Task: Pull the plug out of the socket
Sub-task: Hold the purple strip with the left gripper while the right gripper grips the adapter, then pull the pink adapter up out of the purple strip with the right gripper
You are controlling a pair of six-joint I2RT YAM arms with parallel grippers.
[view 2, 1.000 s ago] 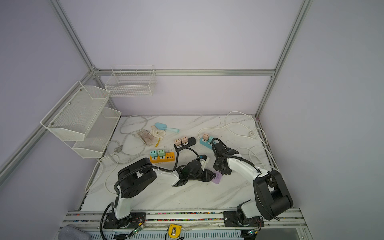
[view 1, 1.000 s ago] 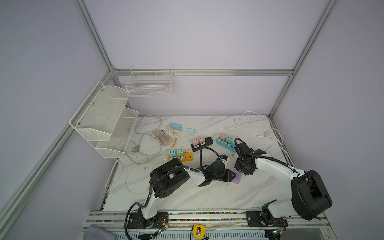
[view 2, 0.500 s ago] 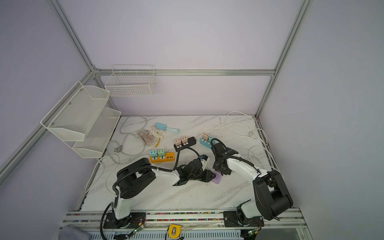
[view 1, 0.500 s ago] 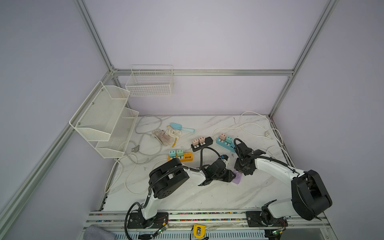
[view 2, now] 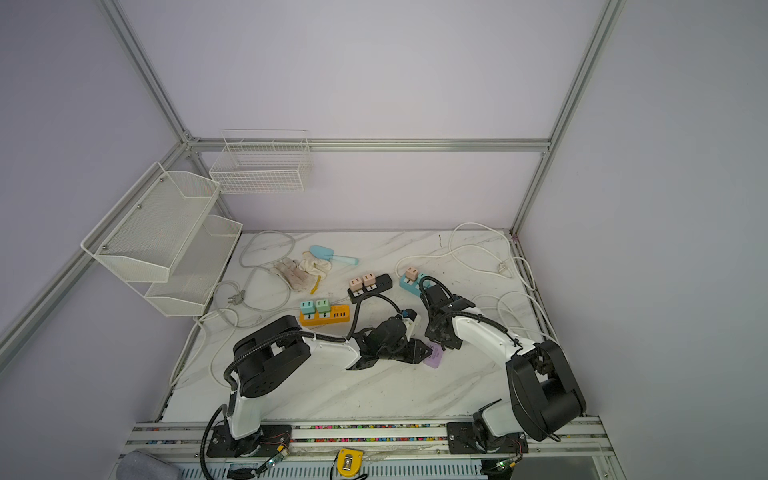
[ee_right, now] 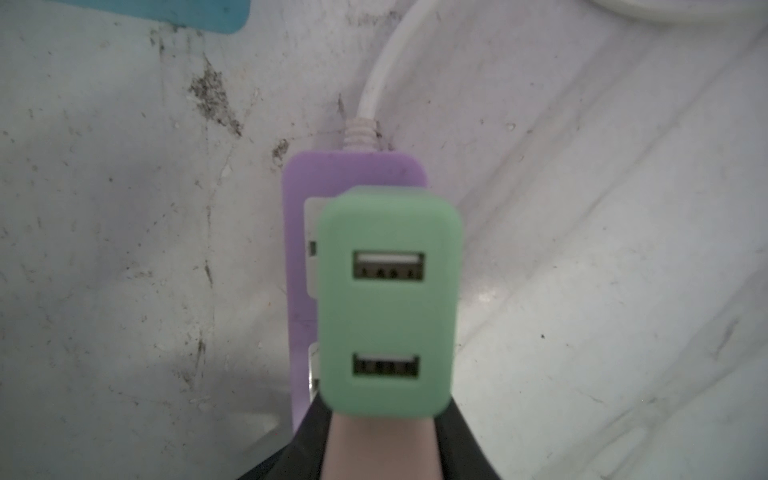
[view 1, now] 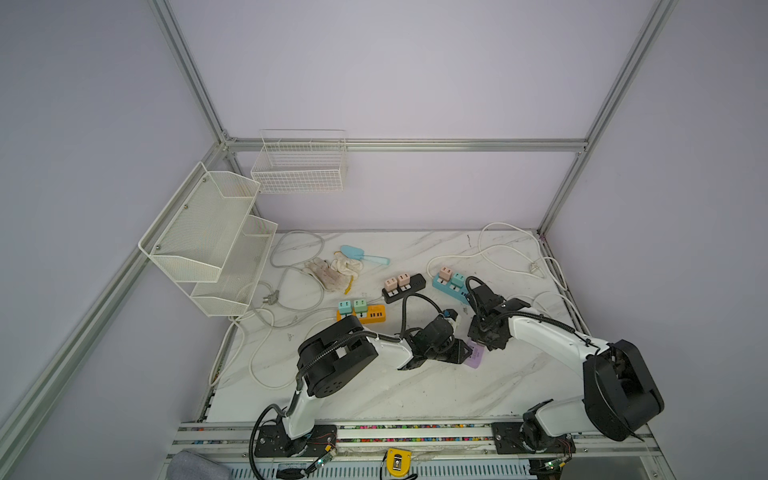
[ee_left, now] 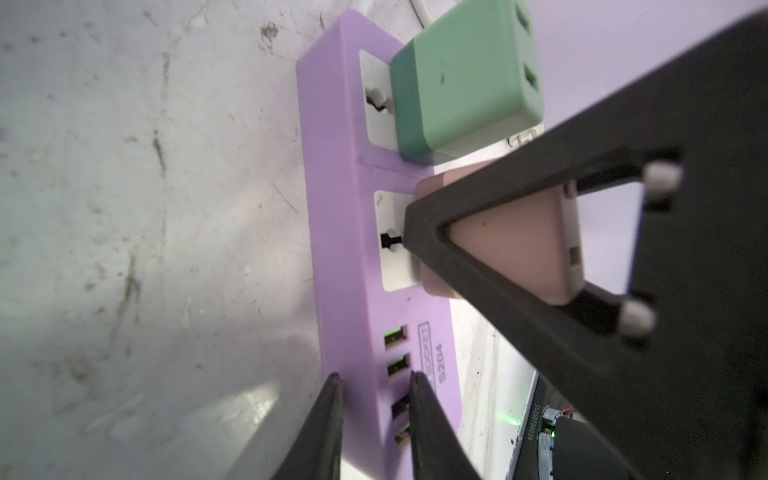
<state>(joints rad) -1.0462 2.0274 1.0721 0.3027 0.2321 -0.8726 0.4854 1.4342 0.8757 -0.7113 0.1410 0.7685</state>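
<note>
The purple power strip (view 1: 477, 357) lies flat on the marble bench (view 1: 374, 395), in its front half just right of the middle. In both top views the two grippers cover most of it.

The pink plug (ee_left: 511, 249) sits in the strip's socket nearer the USB ports, with its base against the socket face. The right gripper (ee_right: 380, 449) comes down from above. Its jaws are closed on the plug's two opposite sides, and in the left wrist view one black finger (ee_left: 540, 332) lies across the plug.

A green plug (ee_right: 386, 316) fills the neighbouring socket, at the end where the white cord (ee_right: 376, 83) leaves the strip. Its two USB ports face up.

The left gripper (ee_left: 374, 386) lies low along the bench. Its jaws are drawn narrow and pinch the strip's USB end, one finger at the strip's side and the other on its top face.

Behind them, toward the middle of the bench, lie an orange power strip (view 1: 365, 313) and a black power strip (view 1: 404, 287). A blue power strip (view 1: 451, 284) lies nearer the right edge.
</note>
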